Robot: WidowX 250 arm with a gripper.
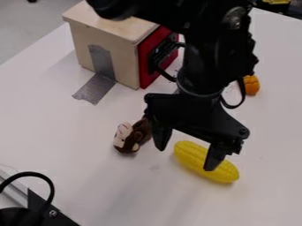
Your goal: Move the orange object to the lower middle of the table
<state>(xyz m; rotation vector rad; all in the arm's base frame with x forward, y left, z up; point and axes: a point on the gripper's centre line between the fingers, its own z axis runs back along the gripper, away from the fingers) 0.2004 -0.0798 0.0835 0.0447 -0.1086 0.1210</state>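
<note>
Although the fingers [214, 156] are held well apart above the yellow corn [192, 153], nothing is seen clamped between them. The orange object [252, 85] is found toward the worktop's [141, 194] upper right, partly masked by the arm [203, 66]. The wooden box [121, 52] is secured with grey tape [96, 88], presumably so that shifting is prevented.
</note>
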